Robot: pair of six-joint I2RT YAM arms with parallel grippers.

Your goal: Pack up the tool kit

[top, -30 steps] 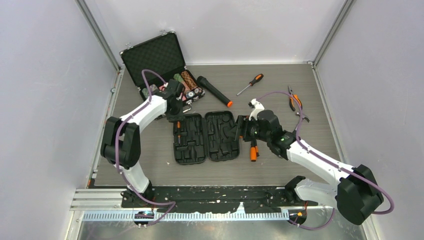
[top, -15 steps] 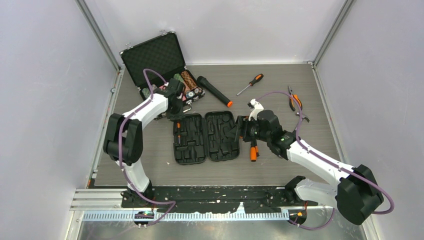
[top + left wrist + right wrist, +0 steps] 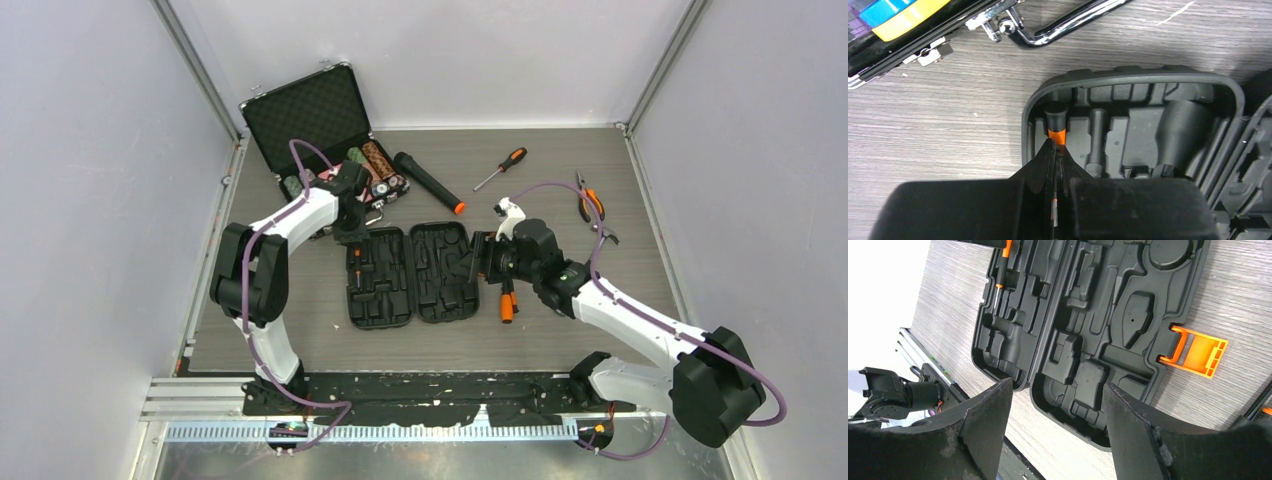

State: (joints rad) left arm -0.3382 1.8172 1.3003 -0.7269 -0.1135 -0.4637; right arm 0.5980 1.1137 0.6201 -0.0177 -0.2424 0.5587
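Grey wood-grain table [image 3: 620, 300] fills the floor of a white-walled booth [image 3: 500, 60].

At the far left stands a metal-edged poker chip case [image 3: 305, 115], its lid up. It holds rows of chips [image 3: 375, 165]. Their yellow and blue edges show in the left wrist view, and any lettering on them is too small to read. The chip case's chrome handle [image 3: 1068, 22] lies on the table just beyond the kit.

The tool kit case [image 3: 412, 272] lies open flat at the middle of the table, both moulded halves up. Its orange latch [image 3: 1198, 351] sticks out from the right half. The only tool seen inside is a small screwdriver [image 3: 1056, 136], set in a slot along the left half's outer edge.

The left gripper [image 3: 1054, 147] has its fingers pressed together, tips over that screwdriver's orange collar. The right gripper [image 3: 1057, 385] hangs above the right half with its jaws apart, holding nothing.

A black flashlight [image 3: 428, 183] with an orange tip lies behind the kit. A larger screwdriver [image 3: 500, 168] lies to the right of the flashlight, and pliers [image 3: 590, 205] lie further right again. An orange-handled tool [image 3: 507, 305] lies just right of the kit, partly under the right arm.
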